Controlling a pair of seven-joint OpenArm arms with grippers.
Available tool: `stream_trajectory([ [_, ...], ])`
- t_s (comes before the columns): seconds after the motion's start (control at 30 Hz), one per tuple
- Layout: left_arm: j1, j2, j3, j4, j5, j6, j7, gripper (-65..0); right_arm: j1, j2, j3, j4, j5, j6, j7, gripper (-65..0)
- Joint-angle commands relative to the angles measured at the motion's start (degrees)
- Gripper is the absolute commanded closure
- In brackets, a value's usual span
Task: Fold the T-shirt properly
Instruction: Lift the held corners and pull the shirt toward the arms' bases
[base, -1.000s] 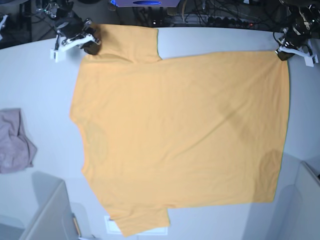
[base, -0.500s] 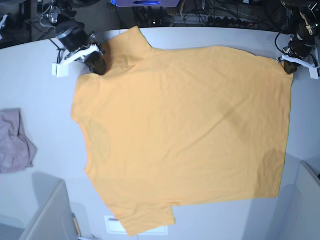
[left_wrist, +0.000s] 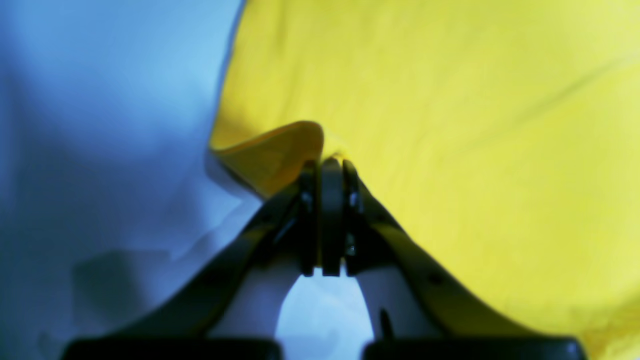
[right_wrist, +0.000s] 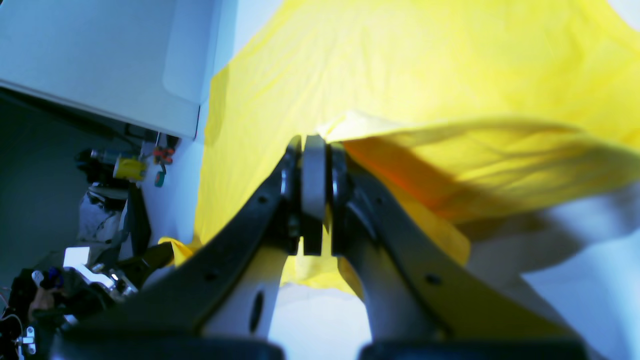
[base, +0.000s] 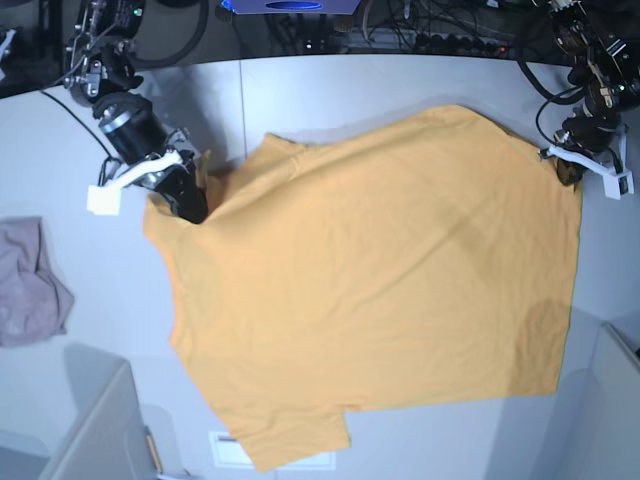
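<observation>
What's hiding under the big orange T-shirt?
Around the T-shirt you can see the pale table, and a white paper peeks out under its near sleeve. Anything else beneath the cloth is covered, so I cannot tell.

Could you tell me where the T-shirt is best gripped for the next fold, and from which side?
Probably the far edge of the T-shirt, at its two outer corners, approached from that far side. That edge is already lifted off the table, and the left gripper and right gripper are shut there.
</observation>
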Motion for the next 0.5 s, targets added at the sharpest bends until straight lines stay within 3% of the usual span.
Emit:
stream_trajectory([
  [0.0, -1.2, -1.0, -0.3, 0.9, -0.7, -0.1, -1.1, 0.0, 1.1, 0.5, 0.2, 0.1, 1.1, 0.7, 1.2, 0.0],
  [0.13, -4.4, -1.0, -0.3, 0.9, -0.7, 0.2, -1.1, 0.0, 5.0, 0.5, -0.2, -4.1, 1.1, 0.7, 0.2, 0.0],
  [0.23, -7.0, -1.0, -0.3, -0.6, -0.7, 2.6, 0.8, 0.0, 8.2, 0.5, 0.1, -7.0, 1.1, 0.7, -1.0, 0.0],
  [0.47, -12.0, -1.1, -0.4, -6.4, -0.6, 2.9, 2.6, 0.0, 14.8, 0.5, -0.3, -14.3, 1.0, 0.7, -1.0, 0.0],
])
